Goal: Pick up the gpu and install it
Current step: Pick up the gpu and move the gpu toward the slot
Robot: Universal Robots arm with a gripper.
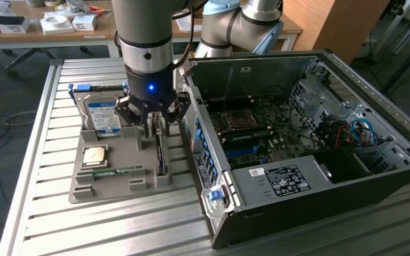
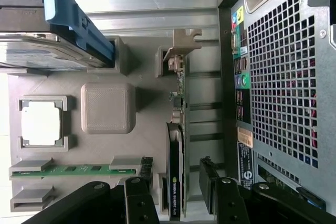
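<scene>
The gpu stands on its long edge in a slot of the grey holder tray, just beside the computer case. In the wrist view the gpu is a thin dark card, with its metal bracket at the far end. My gripper hangs directly over the card's middle. The gripper is open, one finger on each side of the card with a gap showing on both sides. Nothing is held.
The tray also holds a silver blue-labelled hard drive, a processor chip and a green memory stick. The open computer case lies at the exterior view's right with its motherboard exposed. Its perforated rear panel is close to the gpu.
</scene>
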